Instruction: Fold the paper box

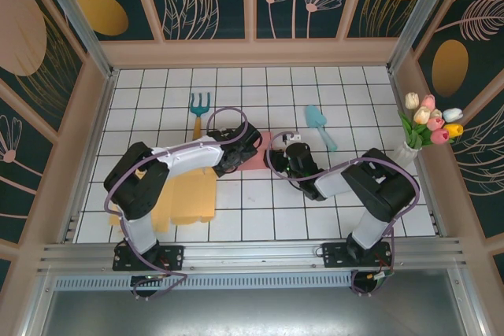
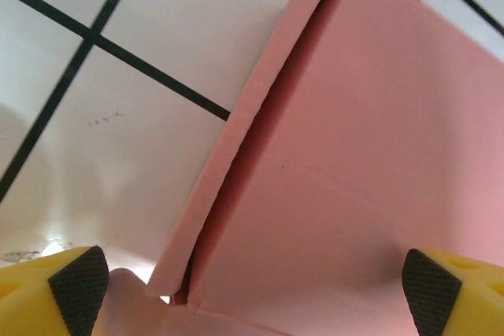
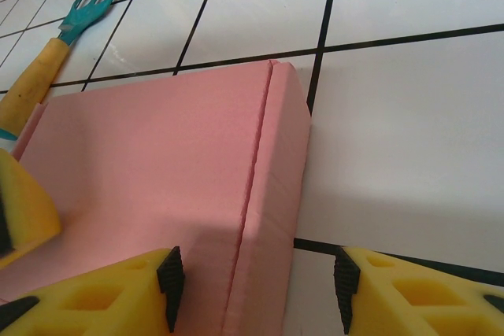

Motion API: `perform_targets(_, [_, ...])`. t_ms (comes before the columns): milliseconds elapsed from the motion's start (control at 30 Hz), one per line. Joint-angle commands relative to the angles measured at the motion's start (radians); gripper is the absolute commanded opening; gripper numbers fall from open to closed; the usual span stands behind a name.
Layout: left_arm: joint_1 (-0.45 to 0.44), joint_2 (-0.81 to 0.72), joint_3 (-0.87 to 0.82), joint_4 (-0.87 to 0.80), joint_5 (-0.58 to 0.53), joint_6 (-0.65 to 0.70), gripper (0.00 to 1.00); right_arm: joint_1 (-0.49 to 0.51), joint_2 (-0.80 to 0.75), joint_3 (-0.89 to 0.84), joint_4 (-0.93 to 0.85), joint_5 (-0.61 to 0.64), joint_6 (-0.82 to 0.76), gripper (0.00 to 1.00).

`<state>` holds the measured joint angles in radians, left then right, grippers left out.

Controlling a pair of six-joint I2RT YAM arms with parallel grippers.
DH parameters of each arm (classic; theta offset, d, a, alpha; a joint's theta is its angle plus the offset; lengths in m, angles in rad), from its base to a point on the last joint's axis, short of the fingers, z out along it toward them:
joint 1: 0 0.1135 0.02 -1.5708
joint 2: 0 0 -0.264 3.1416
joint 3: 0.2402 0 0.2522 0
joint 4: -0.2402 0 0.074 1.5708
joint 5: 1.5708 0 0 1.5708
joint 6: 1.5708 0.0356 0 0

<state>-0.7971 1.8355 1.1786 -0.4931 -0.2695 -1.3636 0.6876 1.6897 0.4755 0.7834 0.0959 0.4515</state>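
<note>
From above, we are holding the left gripper (image 1: 249,147) at the box's (image 1: 263,145) 9 o'clock and the right gripper (image 1: 288,155) at its 3.

On the left wrist, our jaws are gaping wide and holding nothing, with a flap (image 2: 236,155) rising at 10 o'clock.

On the right wrist, our half-open jaws are straddling the box's edge (image 3: 276,186) at 6 o'clock without pinching it.

We are judging the folding nearly finished.

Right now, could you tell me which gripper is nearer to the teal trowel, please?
Right. The right gripper is at the pink box, just left of the teal trowel; the left gripper is across the box, farther left.
</note>
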Motion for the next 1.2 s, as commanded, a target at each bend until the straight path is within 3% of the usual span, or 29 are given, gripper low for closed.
perform_targets(0, [-0.001,0.032,0.011,0.017,0.034,-0.017,0.97,-0.004,0.041,-0.014,-0.08,-0.015,-0.012,0.56])
perform_targets(800, [-0.008,0.065,-0.002,0.034,0.07,-0.063,0.96,-0.003,0.03,-0.031,-0.073,-0.028,0.007,0.56])
perform_targets(1167, [-0.008,0.047,-0.039,0.025,0.019,-0.074,0.96,0.0,-0.023,-0.053,-0.091,-0.029,0.007,0.56])
